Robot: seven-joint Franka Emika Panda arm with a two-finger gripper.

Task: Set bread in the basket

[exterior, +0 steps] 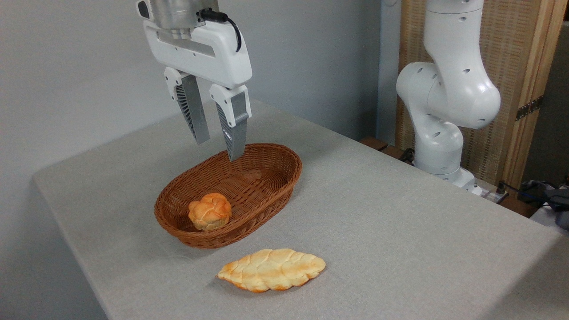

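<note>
On the grey cloth-covered table (pixel 400 231), the oval reddish-brown woven wicker basket (pixel 271 178) sits mid-table. The small round orange knotted bun (pixel 210 211) lies inside it, toward its 7 o'clock end. The long flat pale braided loaf (pixel 272 269) lies on the cloth at the basket's 5 o'clock, just apart. My white two-finger pincer (pixel 218 149) hangs above the basket's 12 o'clock rim.

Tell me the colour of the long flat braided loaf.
Pale cream with golden-orange edges, clear in the fixed camera.

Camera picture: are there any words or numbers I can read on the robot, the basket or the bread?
No readable text anywhere.
Gripper: plain white and grey but for a small white mark on one finger, too blurred to read.
Arm: plain white, no lettering shows.
Basket: bare wicker.
Bread and bun: nothing written.
Table: plain grey cloth.
</note>
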